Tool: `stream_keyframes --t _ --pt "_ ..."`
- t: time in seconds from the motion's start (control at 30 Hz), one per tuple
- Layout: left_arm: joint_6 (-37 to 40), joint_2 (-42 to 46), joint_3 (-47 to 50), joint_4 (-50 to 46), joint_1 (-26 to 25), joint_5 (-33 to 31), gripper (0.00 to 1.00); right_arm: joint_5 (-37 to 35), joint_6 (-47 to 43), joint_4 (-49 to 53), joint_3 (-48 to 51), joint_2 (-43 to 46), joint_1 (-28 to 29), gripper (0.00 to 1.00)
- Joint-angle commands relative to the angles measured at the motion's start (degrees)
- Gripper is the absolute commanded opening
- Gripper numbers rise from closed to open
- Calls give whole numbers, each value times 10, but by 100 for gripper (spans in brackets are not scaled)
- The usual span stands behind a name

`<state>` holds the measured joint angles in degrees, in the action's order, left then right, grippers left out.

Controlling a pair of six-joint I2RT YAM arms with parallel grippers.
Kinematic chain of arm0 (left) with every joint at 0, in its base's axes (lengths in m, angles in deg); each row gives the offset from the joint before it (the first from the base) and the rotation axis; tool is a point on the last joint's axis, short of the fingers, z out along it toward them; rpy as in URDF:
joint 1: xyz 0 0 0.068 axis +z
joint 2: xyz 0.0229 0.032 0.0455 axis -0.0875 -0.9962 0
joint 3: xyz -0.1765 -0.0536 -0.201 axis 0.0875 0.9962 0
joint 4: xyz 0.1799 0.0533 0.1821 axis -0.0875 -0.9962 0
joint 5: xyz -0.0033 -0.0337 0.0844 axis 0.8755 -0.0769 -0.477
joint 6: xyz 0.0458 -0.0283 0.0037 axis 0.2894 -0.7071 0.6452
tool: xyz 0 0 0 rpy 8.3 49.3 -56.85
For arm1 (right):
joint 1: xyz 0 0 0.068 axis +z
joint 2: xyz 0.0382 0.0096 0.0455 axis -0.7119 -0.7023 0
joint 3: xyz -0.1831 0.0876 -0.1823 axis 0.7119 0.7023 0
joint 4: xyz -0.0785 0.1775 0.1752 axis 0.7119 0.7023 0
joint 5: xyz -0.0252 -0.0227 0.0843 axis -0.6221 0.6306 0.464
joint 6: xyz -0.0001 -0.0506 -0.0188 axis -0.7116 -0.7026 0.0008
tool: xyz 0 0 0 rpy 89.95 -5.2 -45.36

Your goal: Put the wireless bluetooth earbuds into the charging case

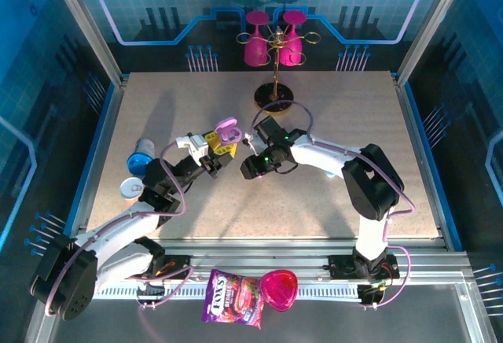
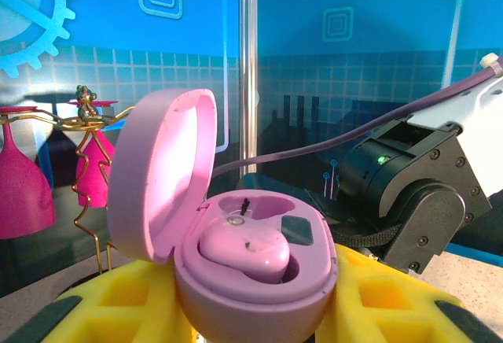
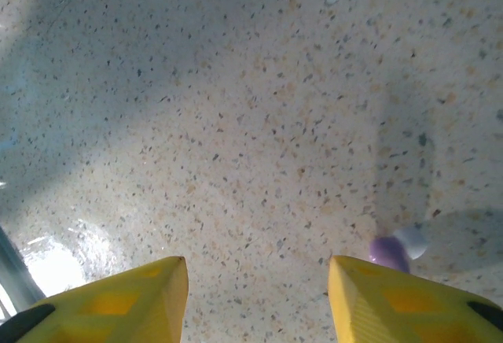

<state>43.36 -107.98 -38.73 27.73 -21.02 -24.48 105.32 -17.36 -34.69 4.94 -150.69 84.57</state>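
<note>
**One bud seated, one loose on the table and off my line**

My left gripper (image 1: 220,146) has its yellow fingers pinched on the lilac charging case (image 2: 251,300). The lid (image 2: 161,174) stands open at the left of the left wrist frame. One lilac earbud (image 2: 245,250) sits in the near well, and the well behind it (image 2: 253,205) is bare.

My right gripper (image 3: 256,263) has its fingers spread with nothing between them, looking down on the speckled table (image 3: 236,123). The loose earbud (image 3: 393,248), lilac with a whitish tip, lies at the lower right of that frame. It is just beside the right-hand finger, not in the gap.

If I close from here, I judge I will catch nothing, or that finger will clip the bud and flick it away. It is tiny and smooth, so an off-centre pinch may squirt it out. Carried to the case, a skewed bud could jam at the well's rim or knock against the raised lid. Tipping the case could also spill the seated one.
</note>
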Motion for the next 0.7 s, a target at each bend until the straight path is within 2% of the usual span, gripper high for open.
stream_keyframes --t 0.0,0.3,0.67 --pt "8 13 0 10 2 9 28 -12 -31 5 -30 -31 -13 50" --pt "16 32 -4 -15 1 7 27 13 -49 34 -99 -113 -26 51" --pt "12 20 -8 -7 1 11 27 26 -55 37 -26 -71 -44 50"
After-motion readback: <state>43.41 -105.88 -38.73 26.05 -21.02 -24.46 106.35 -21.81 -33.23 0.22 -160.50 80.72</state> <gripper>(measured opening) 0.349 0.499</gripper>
